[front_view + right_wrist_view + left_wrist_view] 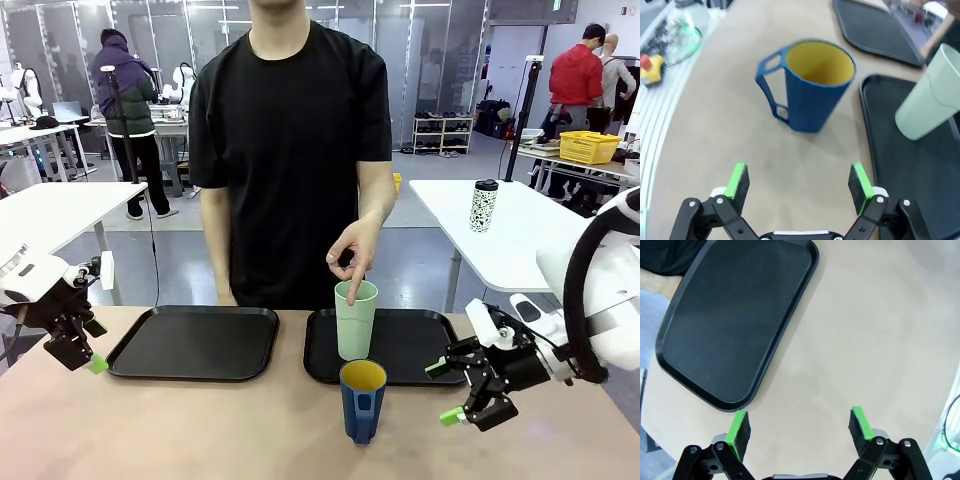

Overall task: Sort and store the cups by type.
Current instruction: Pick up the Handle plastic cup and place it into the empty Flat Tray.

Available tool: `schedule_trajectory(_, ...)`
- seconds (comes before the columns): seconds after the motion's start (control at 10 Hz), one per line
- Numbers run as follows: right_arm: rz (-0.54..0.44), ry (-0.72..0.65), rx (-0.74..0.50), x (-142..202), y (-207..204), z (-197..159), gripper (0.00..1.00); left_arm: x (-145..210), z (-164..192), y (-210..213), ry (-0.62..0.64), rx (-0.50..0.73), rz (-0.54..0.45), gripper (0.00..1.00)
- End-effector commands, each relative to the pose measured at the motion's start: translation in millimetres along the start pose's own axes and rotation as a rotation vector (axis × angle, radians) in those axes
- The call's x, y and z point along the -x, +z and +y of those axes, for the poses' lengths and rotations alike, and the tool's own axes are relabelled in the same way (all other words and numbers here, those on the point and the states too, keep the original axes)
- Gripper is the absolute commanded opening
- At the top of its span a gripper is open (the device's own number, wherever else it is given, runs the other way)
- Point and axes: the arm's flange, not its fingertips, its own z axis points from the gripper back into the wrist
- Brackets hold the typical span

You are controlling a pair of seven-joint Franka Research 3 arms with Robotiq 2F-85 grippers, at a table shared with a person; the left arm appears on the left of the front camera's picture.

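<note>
Front camera faces person (290, 150); right wrist shares mug (362, 400).

A lab hall: white worktables (530, 228), yellow crate (588, 147) behind.

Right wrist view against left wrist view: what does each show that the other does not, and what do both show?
First, not second: the blue mug on the table, the green tumbler on the right tray, the open right end effector. Second, not first: the open left end effector. Both: the table and the left tray.
</note>
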Motion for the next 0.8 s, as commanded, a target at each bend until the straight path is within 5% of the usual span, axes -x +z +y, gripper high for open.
schedule_trajectory(0.0, -0.123, -0.01, -0.055, 25, -10, -23, 1.0, 0, 0, -2, 0.009, -0.019, 0.017, 1.0)
schedule_trajectory(0.7, -0.369, 0.026, -0.03, 59, -45, -35, 1.0, 0, 0, -2, 0.009, -0.019, 0.017, 1.0)
